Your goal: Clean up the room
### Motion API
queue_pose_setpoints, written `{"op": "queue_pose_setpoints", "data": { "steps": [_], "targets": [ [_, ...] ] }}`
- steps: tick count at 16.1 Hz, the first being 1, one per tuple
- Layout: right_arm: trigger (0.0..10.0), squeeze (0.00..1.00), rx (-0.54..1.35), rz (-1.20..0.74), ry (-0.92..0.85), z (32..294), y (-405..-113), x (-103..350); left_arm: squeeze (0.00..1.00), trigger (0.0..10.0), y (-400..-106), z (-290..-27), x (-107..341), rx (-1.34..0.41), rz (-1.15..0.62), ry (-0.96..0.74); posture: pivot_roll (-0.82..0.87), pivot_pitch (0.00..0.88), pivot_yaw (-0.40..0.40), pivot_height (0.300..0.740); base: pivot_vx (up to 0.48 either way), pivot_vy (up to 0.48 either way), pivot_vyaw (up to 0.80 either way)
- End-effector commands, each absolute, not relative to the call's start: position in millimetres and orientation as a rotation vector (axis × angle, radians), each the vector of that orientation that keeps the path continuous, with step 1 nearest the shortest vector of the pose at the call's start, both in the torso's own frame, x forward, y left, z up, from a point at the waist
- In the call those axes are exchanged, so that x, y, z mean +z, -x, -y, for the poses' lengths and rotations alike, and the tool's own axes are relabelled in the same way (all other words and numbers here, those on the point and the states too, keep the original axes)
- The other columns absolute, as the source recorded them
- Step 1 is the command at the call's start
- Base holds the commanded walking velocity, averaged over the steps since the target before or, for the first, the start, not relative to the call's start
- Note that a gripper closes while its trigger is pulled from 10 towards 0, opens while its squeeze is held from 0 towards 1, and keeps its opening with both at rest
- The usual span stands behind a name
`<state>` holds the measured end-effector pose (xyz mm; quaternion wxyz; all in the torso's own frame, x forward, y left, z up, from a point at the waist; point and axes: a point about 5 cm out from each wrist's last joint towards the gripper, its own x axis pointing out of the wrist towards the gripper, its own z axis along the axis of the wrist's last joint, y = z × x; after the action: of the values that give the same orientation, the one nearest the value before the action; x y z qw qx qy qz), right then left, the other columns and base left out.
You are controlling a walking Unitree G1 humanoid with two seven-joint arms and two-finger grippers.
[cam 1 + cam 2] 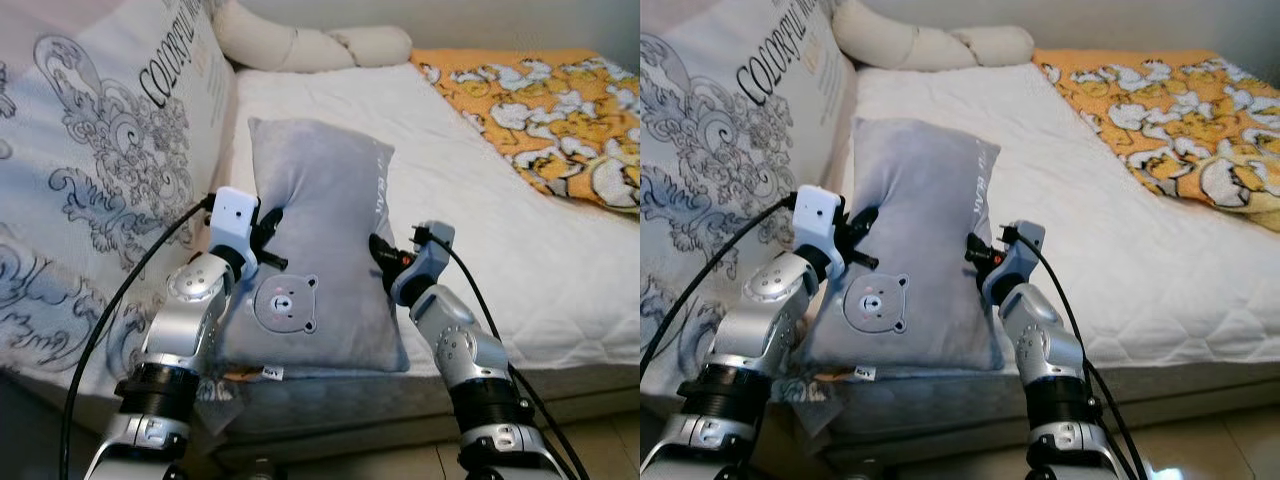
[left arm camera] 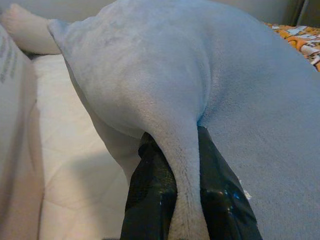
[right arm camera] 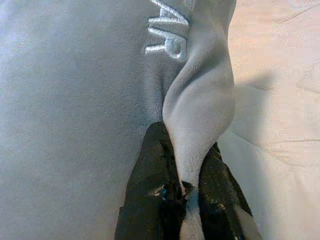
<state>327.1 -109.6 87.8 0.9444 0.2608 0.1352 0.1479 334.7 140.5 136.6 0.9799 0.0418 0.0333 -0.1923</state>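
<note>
Both grippers hold the grey pillow (image 1: 320, 250) on the bed (image 1: 500, 230): left gripper (image 2: 187, 200) fingers pinch its left edge fold, right gripper (image 3: 187, 200) fingers pinch the right edge. Pillow gripped between them, placement apparently not finished; orange blanket (image 1: 540, 110) still rumpled beyond.

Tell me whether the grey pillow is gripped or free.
Gripped: left gripper and right gripper each pinch an edge of the grey pillow.
</note>
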Motion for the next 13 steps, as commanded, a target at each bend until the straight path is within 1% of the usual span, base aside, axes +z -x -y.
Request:
{"op": "queue_pose_setpoints", "data": {
  "steps": [1, 3, 13],
  "targets": [
    [10.0, 0.00, 0.280, -0.239, -0.518, 116.5, -332.5, 95.0, 0.00, 10.0, -339.1, -140.7, 148.9, -0.381, -0.014, -0.089, 0.11, 0.000, -0.001, 0.740, 0.000, 0.000, 0.00],
    [10.0, 0.00, 0.281, -0.240, -0.513, 117.0, -332.8, 94.9, 0.00, 10.0, -339.2, -139.7, 148.5, -0.382, -0.014, -0.087, 0.11, 0.000, -0.002, 0.740, 0.000, 0.000, 0.00],
    [10.0, 0.00, 0.270, -0.249, -0.490, 121.0, -333.3, 92.0, 0.00, 10.0, -340.8, -137.6, 148.6, -0.384, -0.015, -0.088, 0.11, 0.000, 0.003, 0.740, 0.269, 0.000, 0.00]
  ]
}}
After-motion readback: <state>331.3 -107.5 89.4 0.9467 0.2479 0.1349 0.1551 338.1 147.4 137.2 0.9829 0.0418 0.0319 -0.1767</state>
